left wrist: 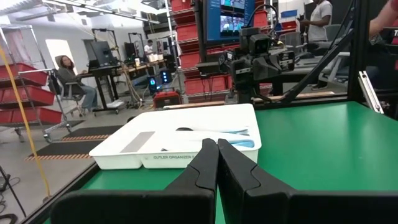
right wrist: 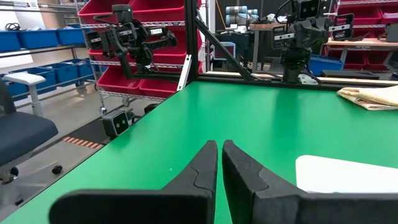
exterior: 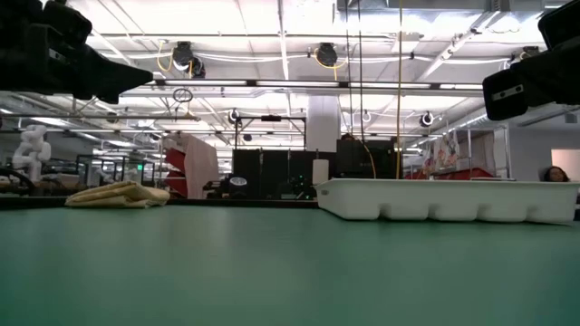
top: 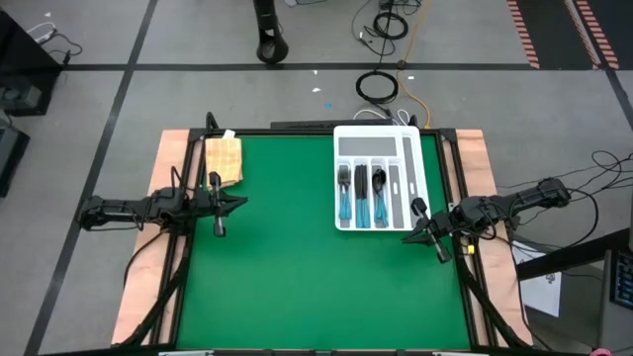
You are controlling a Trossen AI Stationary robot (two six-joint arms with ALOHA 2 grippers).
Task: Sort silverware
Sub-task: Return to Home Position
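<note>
- The silverware (top: 362,198) is lying in three neighbouring long slots of the white tray (top: 374,145), blue handles pointing toward the near edge of the table and dark heads toward the far edge.
- Judging by their look, the pieces are behaving as light, stiff and thin items with smooth plastic handles. They are likely sliding easily, so pinching across the handle near its middle is looking like the safest hold.
- The heads are looking from above like forks in the left slot, knives in the middle one and spoons in the right one, but counting pieces per slot is proving impossible.
- A grey strip is showing in a fourth slot; what it is cannot be made out.
- In the low view the tray's wall is hiding everything inside it.
- The left gripper (left wrist: 217,146) is hovering over the table's left side with fingers pressed together, holding nothing.
- The right gripper (right wrist: 219,146) is hanging just beside the tray's near right corner, fingers likewise together and empty.
- A tan cloth (top: 224,158) is lying by the far left corner of the green table (top: 297,287).
</note>
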